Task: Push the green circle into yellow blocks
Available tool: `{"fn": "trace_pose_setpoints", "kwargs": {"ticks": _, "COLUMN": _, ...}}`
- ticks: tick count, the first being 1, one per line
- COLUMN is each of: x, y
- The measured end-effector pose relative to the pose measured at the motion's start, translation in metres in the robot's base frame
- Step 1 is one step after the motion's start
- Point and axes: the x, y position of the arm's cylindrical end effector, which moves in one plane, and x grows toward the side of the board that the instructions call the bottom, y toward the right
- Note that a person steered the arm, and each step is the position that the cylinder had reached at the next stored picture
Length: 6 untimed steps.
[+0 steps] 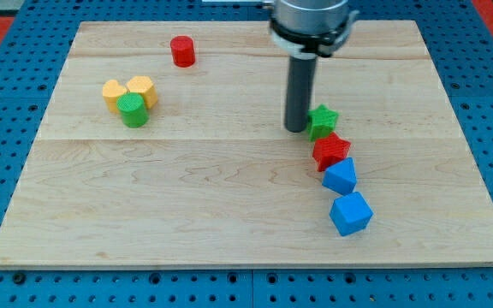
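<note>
The green circle (133, 110) stands at the view's left, touching two yellow blocks: a yellow block (114, 92) on its upper left and a yellow hexagon (142, 89) on its upper right. My tip (296, 128) is far off to the view's right, just left of a green star (322, 121), close to it or touching it.
A red cylinder (182, 51) stands near the view's top. Below the green star a red star (331, 151), a blue block (341, 177) and a blue cube (351, 214) run in a line toward the view's bottom right. The wooden board (229, 214) ends at a blue pegboard.
</note>
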Motion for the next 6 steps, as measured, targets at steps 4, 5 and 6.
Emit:
{"fn": "trace_pose_setpoints", "kwargs": {"ticks": 4, "x": 0.055, "y": -0.156}}
{"fn": "trace_pose_setpoints", "kwargs": {"ticks": 5, "x": 0.022, "y": -0.230}}
{"fn": "trace_pose_setpoints", "kwargs": {"ticks": 6, "x": -0.018, "y": -0.256}}
